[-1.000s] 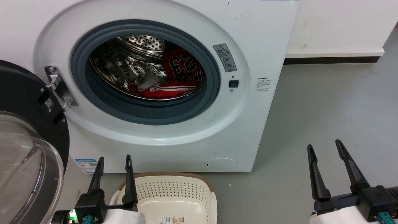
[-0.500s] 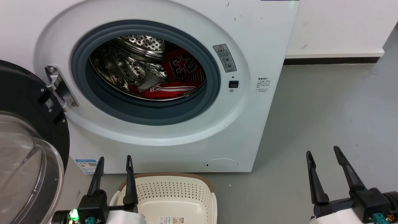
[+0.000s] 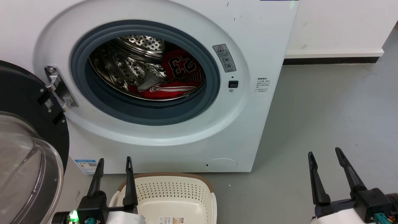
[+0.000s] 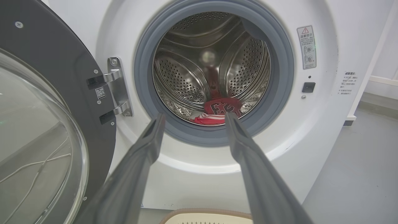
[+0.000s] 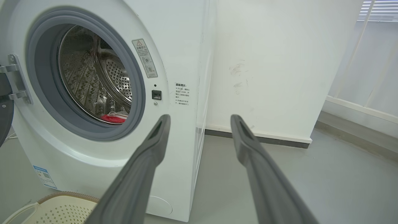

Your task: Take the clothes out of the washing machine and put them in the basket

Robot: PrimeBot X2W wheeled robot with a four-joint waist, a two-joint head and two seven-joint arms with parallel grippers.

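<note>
The white washing machine takes up the head view from 9 o'clock round to 1 o'clock and stands on a grey floor. Its black-rimmed glass door hangs swung open at 8 o'clock, carried on a metal hinge at the 9 o'clock side of the opening. A round grey gasket rings the perforated steel drum. The cream basket, with its brown rim, sits on the floor at 6 o'clock, just in front of the machine's foot, with a paper label on its inner bottom. The red jersey lies inside the drum, bunched between 3 and 6 o'clock of the opening, its black 23 facing outward and its striped trim along the lower edge; it is well apart from both tools. The left tool stands at 7 o'clock beside the basket's left rim, its 2 dark fingers spread wide and holding nothing. The right tool stands at 4 o'clock over bare floor, also spread wide and holding nothing. A small warning sticker sits at 2 o'clock of the opening.
</note>
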